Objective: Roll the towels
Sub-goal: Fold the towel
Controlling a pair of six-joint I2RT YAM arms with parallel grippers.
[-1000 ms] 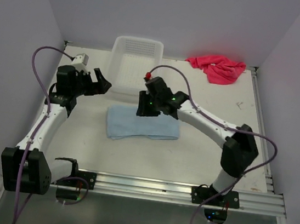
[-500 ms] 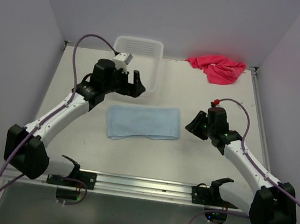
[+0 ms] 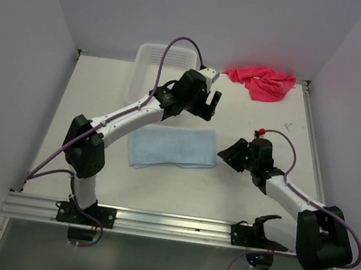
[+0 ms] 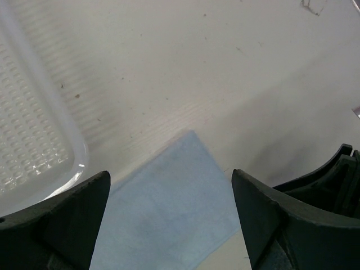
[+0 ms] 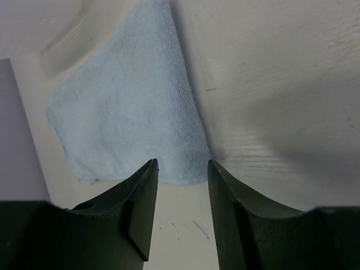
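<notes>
The light blue cloth towel (image 3: 173, 146) lay flat as a smooth rectangle at the middle of the counter (image 3: 105, 98); the bright pink-red cloth towel (image 3: 262, 81) sat crumpled in the far right corner. The left tool (image 4: 170, 185) gaped wide and empty over the blue towel's far right corner, and the right tool (image 5: 183, 166) stood partly apart, empty, at its right edge.

Light blue towel (image 3: 173, 147) lies flat, folded, unrolled, at centre; pink-red towel (image 3: 261, 81) sits crumpled at far right

left arm (image 3: 127, 111): reaches from lower left up to upper centre | left gripper (image 3: 209, 105): jaws spread wide | right arm (image 3: 286, 192): low, lower right | right gripper (image 3: 227, 156): centre-right, jaws partly apart
</notes>
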